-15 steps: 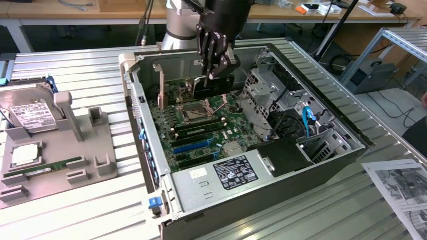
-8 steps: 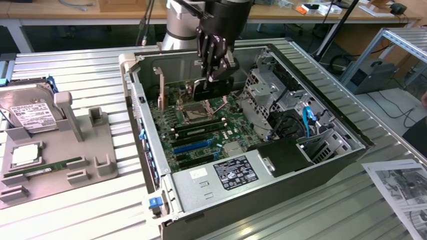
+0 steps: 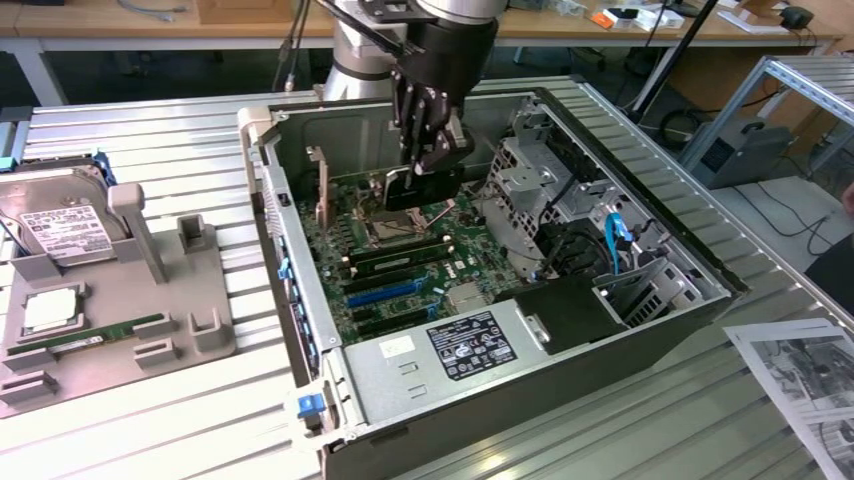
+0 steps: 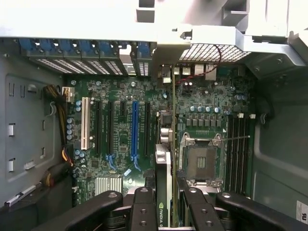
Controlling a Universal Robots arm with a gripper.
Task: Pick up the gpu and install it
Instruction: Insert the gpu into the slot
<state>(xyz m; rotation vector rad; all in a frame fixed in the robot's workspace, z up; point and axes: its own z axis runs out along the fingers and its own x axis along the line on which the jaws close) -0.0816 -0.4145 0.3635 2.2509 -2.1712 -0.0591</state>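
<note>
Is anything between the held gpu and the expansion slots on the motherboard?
Nothing visible. The gripper holds the gpu edge-on above the motherboard; the blue slot and the black slots beside it stand empty.

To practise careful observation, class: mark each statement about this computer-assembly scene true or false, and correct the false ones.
1. The gripper is shut on the gpu, which is seen edge-on between its fingers. True.
2. The hard drive is mounted inside the case. False: it stands in a grey holder on the table, at the exterior view's left of the case.
3. The blue slot on the motherboard has no card in it. True.
4. A cooler covers the processor socket. False: the socket lies bare.
5. The case is closed by a side panel. False: it lies open, with the motherboard exposed.
</note>
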